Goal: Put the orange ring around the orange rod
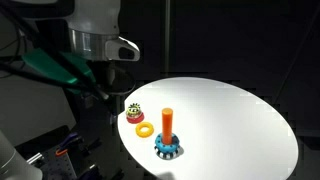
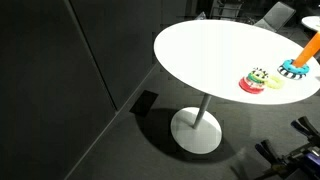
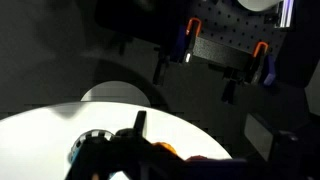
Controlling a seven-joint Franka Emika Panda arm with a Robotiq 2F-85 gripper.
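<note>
The claw hangs dark under the white wrist, above the near edge of the round white table. Neither the exterior view that shows it nor the wrist view makes plain whether its jaws are spread or pressed together, so I cannot tell. In the wrist view the claw is only a black shape at the bottom of the picture, with a little orange beside it that is too dim to name. Nearest to the claw on the tabletop lies the round red, green and yellow piece, below the claw and a little farther onto the table. Just past that piece the orange ring lies flat on the white surface, close to the piece and well apart from the claw. Next beyond the ring stands the orange rod, upright on its blue gear-shaped base. The ring lies just beside the base, not around the rod. In an exterior view the piece, the ring and the base sit in a row near the table's rim, the ring close against the piece; whether they touch I cannot tell. Farthest from the claw, in the wrist view, a dark pegboard carries orange-handled clamps.
</note>
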